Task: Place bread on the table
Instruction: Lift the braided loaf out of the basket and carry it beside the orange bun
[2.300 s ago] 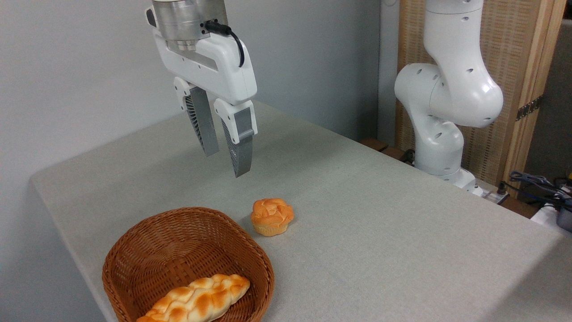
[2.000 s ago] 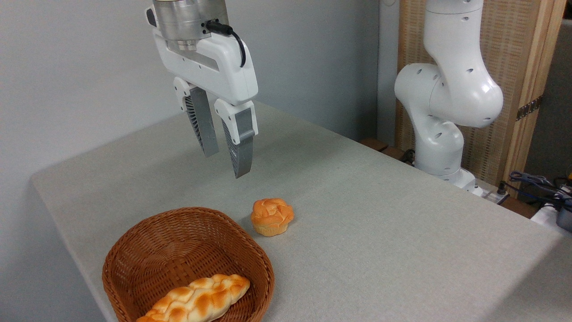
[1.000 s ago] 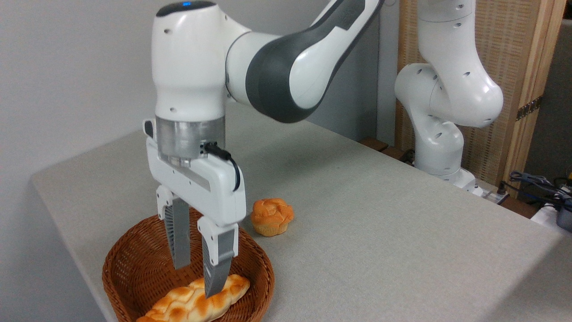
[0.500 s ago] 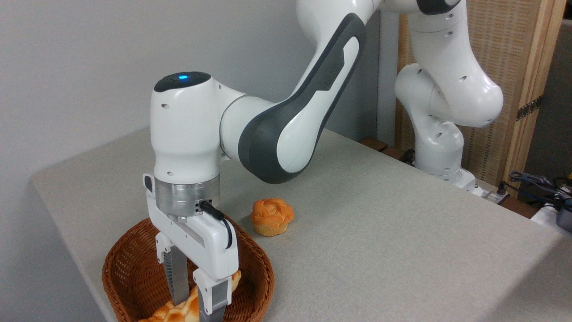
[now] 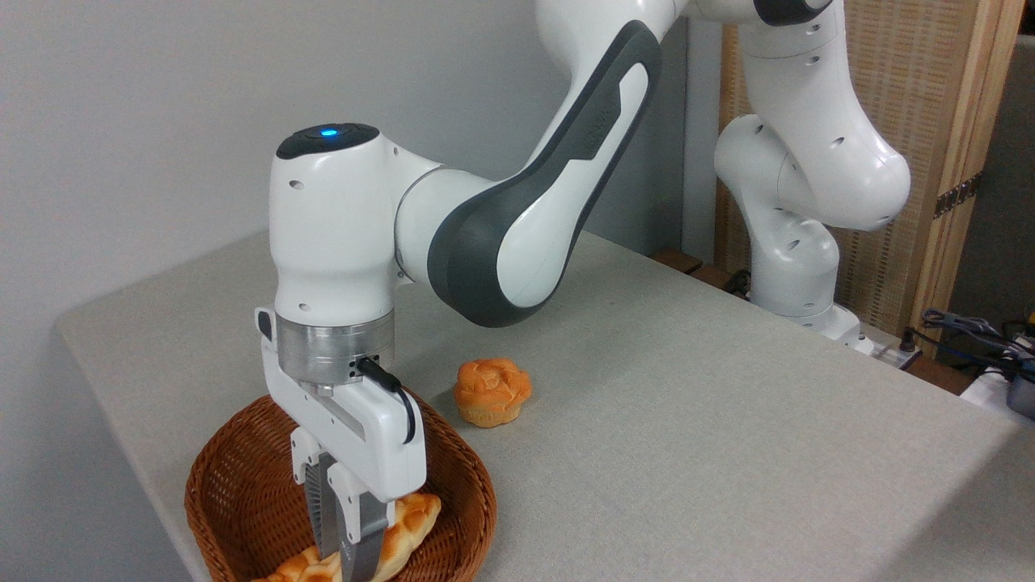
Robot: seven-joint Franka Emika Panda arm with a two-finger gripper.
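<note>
Clamped around the middle of the bread (image 5: 404, 529) inside the wicker basket (image 5: 234, 493) at the table's (image 5: 687, 420) near-left corner — gripper (image 5: 346, 558) fingers pinched on the loaf, at risk of slipping or snagging the rim during lifting.

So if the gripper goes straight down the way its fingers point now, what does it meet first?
The gripper already closes around the braided bread; straight below comes the wicker basket floor, though depth is unclear here.

Braided golden bread (image 5: 404, 525) lying in a wicker basket (partly hidden), grey-beige cloth table (image 5: 687, 420) beneath
</note>
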